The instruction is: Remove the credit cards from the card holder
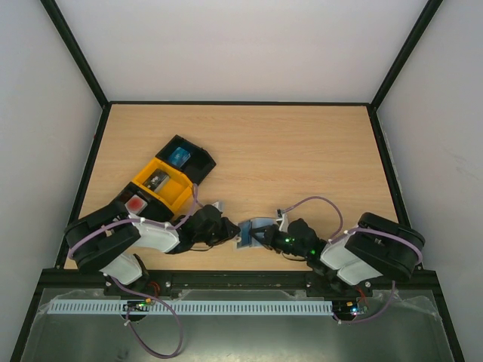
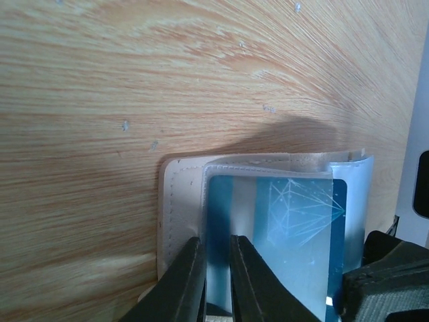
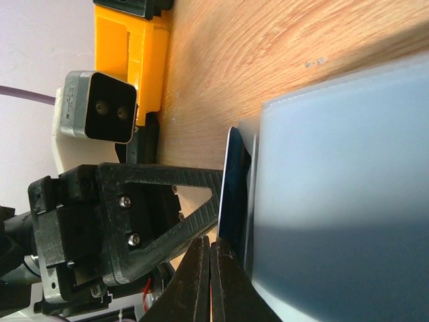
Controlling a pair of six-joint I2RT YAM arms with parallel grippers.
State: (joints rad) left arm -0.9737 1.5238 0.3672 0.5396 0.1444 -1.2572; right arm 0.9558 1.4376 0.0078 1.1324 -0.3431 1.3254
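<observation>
The card holder, pale blue-grey, is propped up off the wood between my two grippers near the table's front edge. A blue card with a white line pattern sticks partly out of its pocket. My left gripper lies over the card's face, its jaws a narrow gap apart, with nothing pinched between them. The right gripper is shut, its tips against the card's thin edge beside the holder's broad side. No red cards show in the holder.
A yellow tray joined to a black tray stands left of centre, just behind the left arm. It holds a grey and black item. Black frame rails edge the table.
</observation>
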